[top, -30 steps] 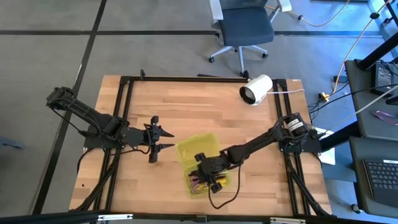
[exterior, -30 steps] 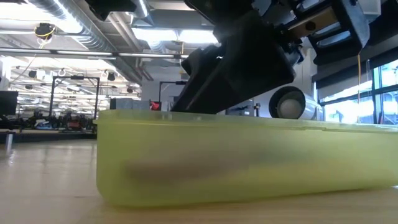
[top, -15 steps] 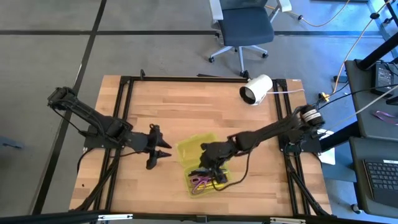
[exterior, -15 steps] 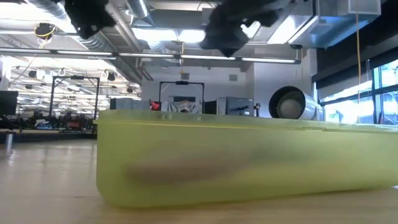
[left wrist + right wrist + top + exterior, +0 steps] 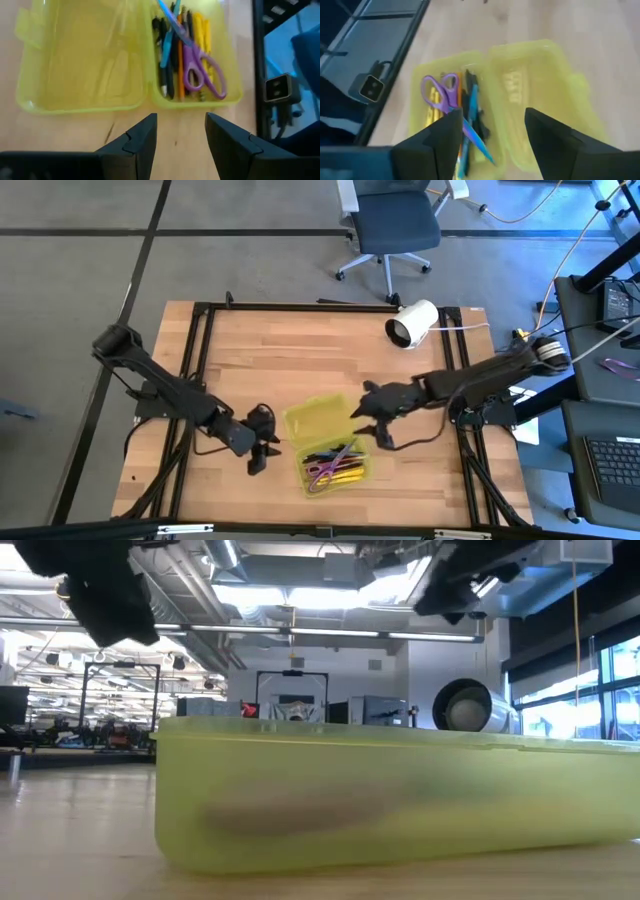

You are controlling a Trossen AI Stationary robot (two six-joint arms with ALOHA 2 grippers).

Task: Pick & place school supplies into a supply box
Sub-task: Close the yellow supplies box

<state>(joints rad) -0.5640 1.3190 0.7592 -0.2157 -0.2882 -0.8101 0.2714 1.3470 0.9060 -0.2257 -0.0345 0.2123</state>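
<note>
Cylinder (image 5: 412,324) lies well apart from supply box (image 5: 318,420).

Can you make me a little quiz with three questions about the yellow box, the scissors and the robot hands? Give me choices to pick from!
1. Where are the scissors?
A. inside the supply box, on top of the pens
B. on the bare table
C. in a gripper

2. What colour are the scissors' handles?
A. red
B. purple
C. green

3. How is the box's lid?
A. shut tight
B. taken off and lying far away
C. flipped open beside the tray

Answers:
1 A, both wrist views show them lying over the pens and pencils in the tray.
2 B, the loops are purple.
3 C, the empty lid lies flat, joined to the full half, while the left gripper and right gripper are open beside the box.
</note>
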